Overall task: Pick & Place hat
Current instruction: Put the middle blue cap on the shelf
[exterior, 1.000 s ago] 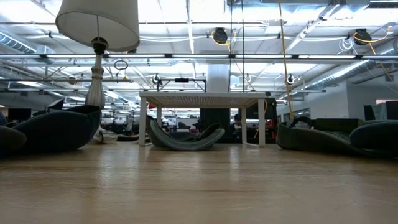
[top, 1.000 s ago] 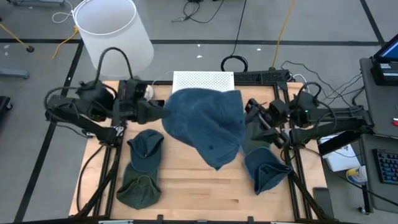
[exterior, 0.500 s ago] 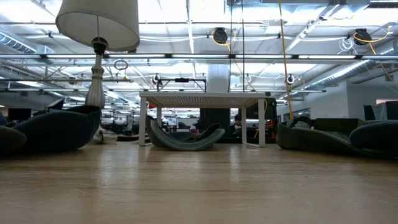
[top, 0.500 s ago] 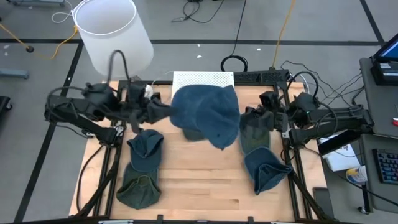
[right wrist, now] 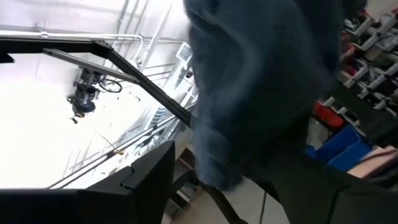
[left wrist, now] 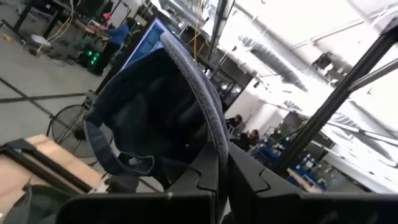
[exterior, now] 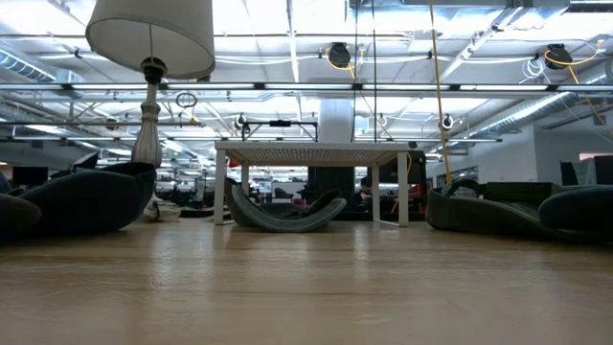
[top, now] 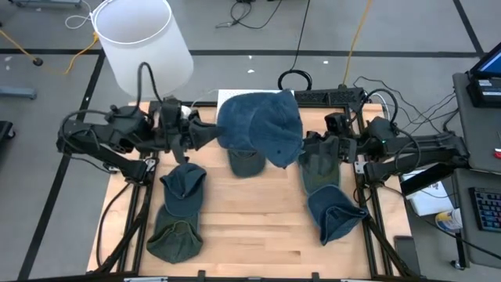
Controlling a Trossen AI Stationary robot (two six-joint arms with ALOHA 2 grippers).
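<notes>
From the high view, the left gripper [top: 197, 135] is holding the blue hat [top: 261, 128] by its edge, lifted above the back middle of the wooden table [top: 250, 227], probably so that it hangs free over the white perforated stand [top: 235, 97]. The right gripper [top: 319, 150] is waiting just beside the hat, with its fingers apart and nothing between them. One dark blue and one dark green hat [top: 176, 210] are lying on the left side, two more [top: 329, 200] on the right. The white bucket [top: 141, 41] behind the table is showing nothing inside.

From the low view, the white stand [exterior: 311, 153] is standing with one grey-green hat [exterior: 283, 211] lying under it.

From the left wrist view, the fingers [left wrist: 205, 177] are pressing together on the hat's rim [left wrist: 199, 99].

From the right wrist view, the blue hat [right wrist: 261, 81] is hanging close, not gripped.
</notes>
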